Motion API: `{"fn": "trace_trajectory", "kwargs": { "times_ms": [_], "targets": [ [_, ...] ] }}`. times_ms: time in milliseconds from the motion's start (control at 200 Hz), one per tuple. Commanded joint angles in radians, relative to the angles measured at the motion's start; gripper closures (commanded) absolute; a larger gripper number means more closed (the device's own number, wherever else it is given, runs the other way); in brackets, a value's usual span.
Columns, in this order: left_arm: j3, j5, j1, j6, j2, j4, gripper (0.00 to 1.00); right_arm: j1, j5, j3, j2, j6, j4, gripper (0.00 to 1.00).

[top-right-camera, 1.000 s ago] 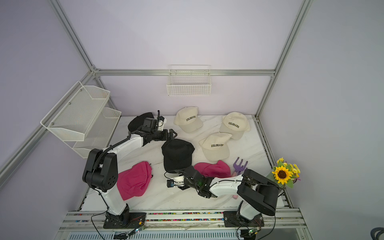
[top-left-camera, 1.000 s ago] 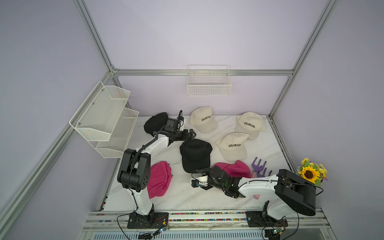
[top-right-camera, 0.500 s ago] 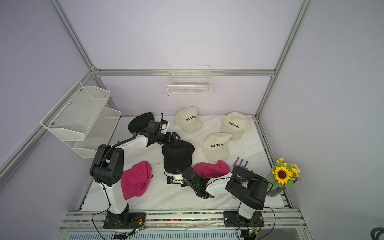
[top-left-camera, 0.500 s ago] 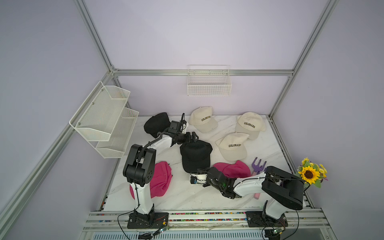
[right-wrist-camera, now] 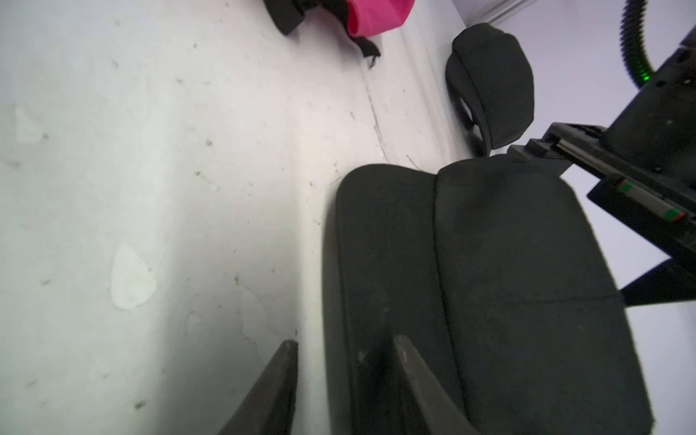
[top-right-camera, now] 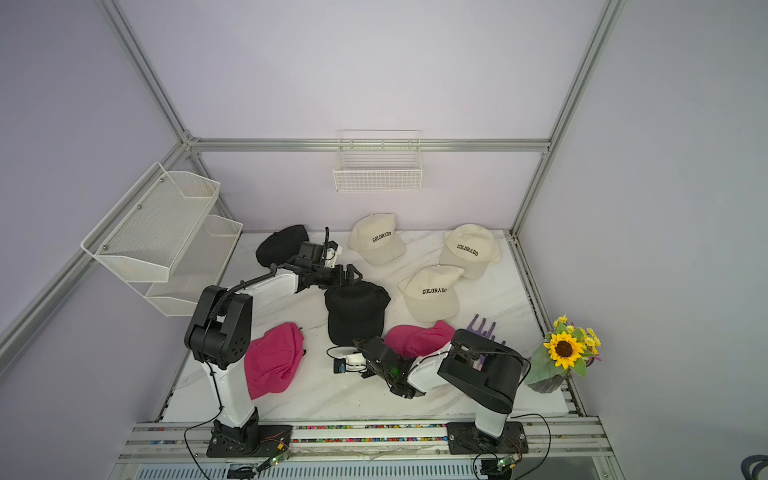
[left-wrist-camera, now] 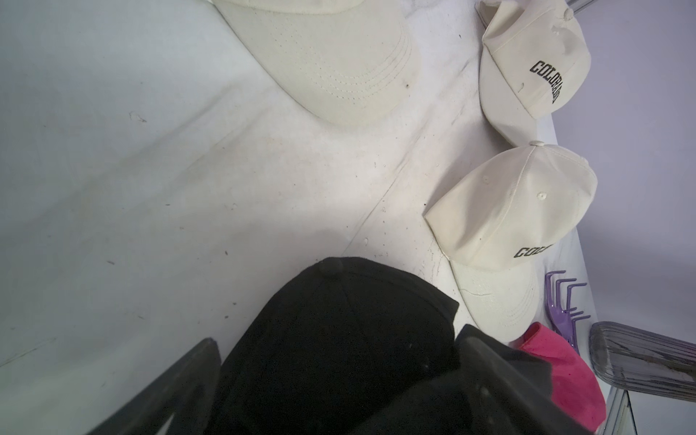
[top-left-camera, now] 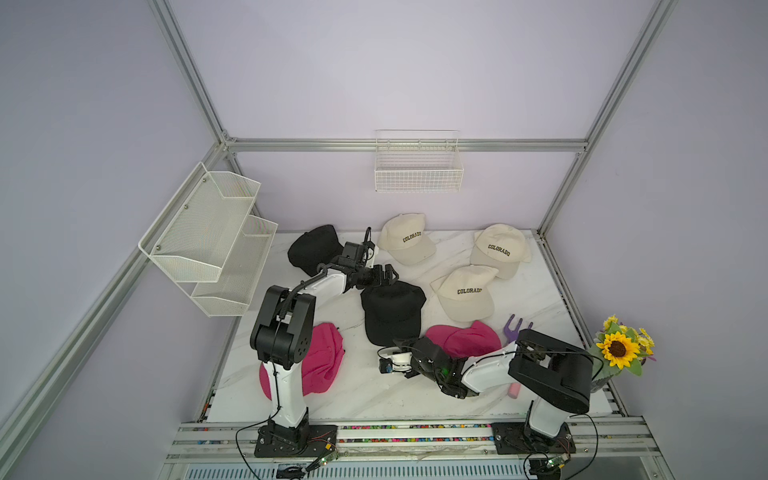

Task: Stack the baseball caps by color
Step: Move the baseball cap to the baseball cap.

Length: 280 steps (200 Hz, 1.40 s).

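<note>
Reaching low over the near part of the marble-patterned table (top-left-camera: pixel 361 399), the right gripper (right-wrist-camera: pixel 344 341) sets its jaws part-way apart astride the edge of the black cap (top-left-camera: pixel 392 316), at its flat, stiff brim. Bare table shows between one finger and the cloth, so I judge nothing is pinched yet. The brim is the one rigid part of a soft cap and so the likeliest handle. Level with it lie a crumpled pink cap (top-left-camera: pixel 322 357) beside the left arm's base and a second pink cap (top-left-camera: pixel 461 338) just beside the black brim, well apart and unstacked. Farther in, the left gripper (left-wrist-camera: pixel 339 335) spreads its jaws wide on either side of the black cap's domed, matte crown, probably to lift or steady that end. One cream cap (top-left-camera: pixel 467 297) sits near the crown, with a second cream cap (top-left-camera: pixel 500 249) and a third cream cap (top-left-camera: pixel 407 241) beyond it. All three are smooth cotton, panel-stitched and lettered COLORADO, and each lies singly. At the back a far black cap (top-left-camera: pixel 311 249) slumps rounded, the likely base for a black pile. A white wire basket (top-left-camera: pixel 417 166) hangs on the wall behind.
</note>
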Motion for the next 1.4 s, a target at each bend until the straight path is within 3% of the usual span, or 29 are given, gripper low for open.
{"fn": "trace_trajectory", "kwargs": {
  "times_ms": [0, 120, 280, 706, 1056, 1397],
  "targets": [
    [0.033, 0.019, -0.006, -0.016, -0.002, 0.015, 0.0, 0.005, 0.072, 0.02, 0.026, -0.015, 0.116, 0.67],
    [0.043, 0.027, -0.006, -0.015, -0.008, 0.01, 0.0, 0.005, 0.063, -0.003, -0.067, 0.014, 0.161, 1.0],
    [0.07, 0.038, -0.008, -0.015, -0.024, 0.009, 0.0, 0.004, 0.052, -0.012, -0.134, 0.013, 0.082, 1.0],
    [0.14, 0.031, -0.01, 0.014, -0.042, -0.02, 0.0, -0.014, 0.158, 0.004, -0.144, -0.164, 0.214, 1.0],
    [0.167, 0.018, -0.009, 0.022, 0.059, -0.035, 0.0, -0.013, -0.056, 0.041, 0.061, -0.028, 0.065, 1.0],
    [0.185, -0.02, -0.008, 0.045, 0.057, -0.069, 0.0, -0.026, -0.072, 0.091, 0.125, 0.075, -0.026, 1.0]
  ]
}}
